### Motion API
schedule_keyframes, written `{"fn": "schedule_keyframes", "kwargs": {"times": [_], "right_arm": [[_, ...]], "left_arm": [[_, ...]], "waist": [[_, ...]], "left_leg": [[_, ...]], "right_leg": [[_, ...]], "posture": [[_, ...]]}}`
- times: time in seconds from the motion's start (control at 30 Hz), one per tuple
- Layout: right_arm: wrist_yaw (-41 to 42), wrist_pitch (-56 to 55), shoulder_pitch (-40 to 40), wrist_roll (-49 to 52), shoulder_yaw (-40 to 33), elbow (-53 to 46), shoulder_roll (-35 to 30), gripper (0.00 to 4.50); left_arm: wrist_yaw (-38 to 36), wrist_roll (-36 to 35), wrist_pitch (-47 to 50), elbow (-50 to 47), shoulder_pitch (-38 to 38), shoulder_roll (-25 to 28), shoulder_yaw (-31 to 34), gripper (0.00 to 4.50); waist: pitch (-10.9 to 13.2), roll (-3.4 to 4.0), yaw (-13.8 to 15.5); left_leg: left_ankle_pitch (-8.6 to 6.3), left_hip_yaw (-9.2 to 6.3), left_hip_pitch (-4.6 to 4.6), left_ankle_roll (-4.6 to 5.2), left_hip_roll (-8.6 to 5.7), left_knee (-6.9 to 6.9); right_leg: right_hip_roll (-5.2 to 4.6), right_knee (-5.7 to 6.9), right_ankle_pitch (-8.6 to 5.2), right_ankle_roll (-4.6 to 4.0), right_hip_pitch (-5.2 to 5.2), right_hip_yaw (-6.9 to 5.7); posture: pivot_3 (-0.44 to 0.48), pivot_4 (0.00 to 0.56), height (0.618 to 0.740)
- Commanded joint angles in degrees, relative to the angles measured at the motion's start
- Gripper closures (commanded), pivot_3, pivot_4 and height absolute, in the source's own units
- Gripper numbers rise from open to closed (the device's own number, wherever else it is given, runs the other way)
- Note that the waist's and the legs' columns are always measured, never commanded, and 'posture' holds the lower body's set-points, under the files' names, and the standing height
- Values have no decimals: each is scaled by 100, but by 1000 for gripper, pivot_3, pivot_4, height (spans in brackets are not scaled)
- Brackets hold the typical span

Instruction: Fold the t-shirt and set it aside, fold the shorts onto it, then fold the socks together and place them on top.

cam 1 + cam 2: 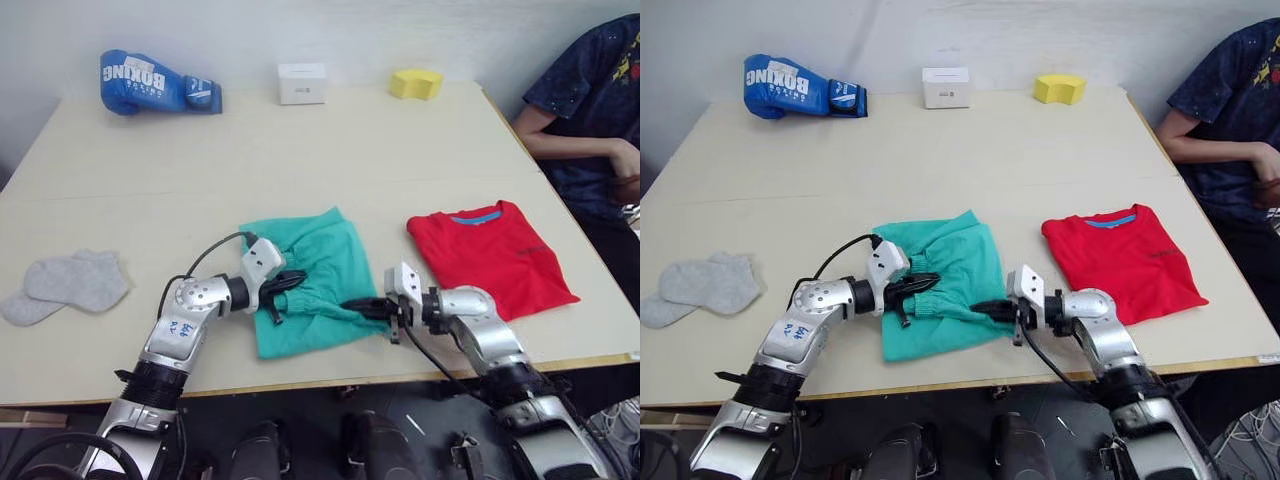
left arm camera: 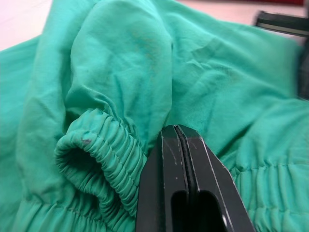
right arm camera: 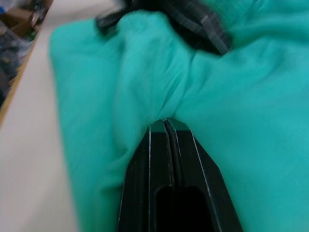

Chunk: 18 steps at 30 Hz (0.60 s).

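- Shorts [image 1: 315, 280]: teal, bunched, gathered waistband ruffled; near table edge [image 1: 300, 382], centre.
- Left gripper [image 1: 283, 285] pinches the waistband fold, fingers pressed together.
- Right gripper [image 1: 362, 308] pinches the shorts' 3 o'clock edge.
- T-shirt [image 1: 490, 255]: red, folded flat, at 3 o'clock of shorts.
- Socks [image 1: 68, 285]: grey, 9 o'clock, well apart.
- Open tabletop toward 12 o'clock.

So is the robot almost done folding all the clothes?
Not yet. The red t-shirt already lies folded on the table. Both tools, left and right, are shut on the teal shorts, mid-fold and not yet on the shirt. The grey socks sit untouched, off to the left.
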Motion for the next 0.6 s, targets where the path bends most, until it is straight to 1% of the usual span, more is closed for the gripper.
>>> {"fn": "schedule_keyframes", "kwargs": {"times": [0.03,0.07,0.17,0.27,0.33,0.37,0.4,0.47,0.57,0.6], "right_arm": [[130,659,257,536,-193,-1150,-371,4467],[84,541,324,575,-296,-1295,-424,4467],[-132,740,409,818,-591,-1589,-550,4467],[-634,2780,189,2020,-1124,-1847,-739,3916],[-846,4594,-101,3068,-1413,-1722,-996,3275],[-995,5169,-218,3399,-1535,-1623,-1041,2940],[-1259,5611,-368,3483,-1613,-1463,-1052,2570],[-1651,6242,-749,3386,-1562,-994,-1031,1932],[-2245,6809,-1439,3135,-1508,0,-663,921],[-2367,6882,-1572,3081,-1513,186,-565,921]], "left_arm": [[175,195,57,207,191,147,146,4500],[115,197,6,181,231,196,142,4500],[-162,116,-235,128,313,334,148,4500],[-558,-87,-656,82,339,389,174,4500],[-710,-95,-832,140,329,414,168,4500],[-758,-92,-885,172,324,422,167,4500],[-815,-102,-944,206,319,425,169,4500],[-1025,-221,-1088,192,314,406,180,4500],[-1122,-257,-1186,192,258,339,173,4500],[-1120,-233,-1196,221,240,322,167,4500]], "waist": [[0,-1,-1],[0,-1,-1],[0,-1,1],[0,-1,28],[0,-1,62],[0,-1,73],[0,-1,83],[0,-1,77],[0,-1,75],[0,0,75]], "left_leg": [[-1,-1,2,1,1,0],[-2,-1,3,1,2,1],[-4,-2,5,-3,5,-3],[-4,-3,4,-7,5,-5],[-4,-6,-3,-6,5,-4],[-4,-7,-7,-2,5,-1],[-4,-10,-9,2,4,-1],[-4,-16,-10,12,5,-1],[-5,-14,-17,13,4,-1],[-1,-12,-22,21,3,-2]], "right_leg": [[0,0,-1,-2,2,0],[1,1,-1,-3,1,-1],[6,1,-4,-11,1,-6],[5,-1,-6,-15,-1,-7],[2,-3,-7,-17,-5,-8],[1,-3,-7,-19,-7,-8],[-2,-4,-7,-22,-8,-9],[-3,-8,-10,-29,-6,-16],[-4,-9,-11,-31,-11,-19],[-4,-9,-11,-31,-16,-18]], "posture": [[0,150,740],[0,150,740],[0,150,740],[0,150,740],[0,150,740],[0,150,740],[0,150,740],[0,150,740],[0,150,740],[0,150,740]]}}
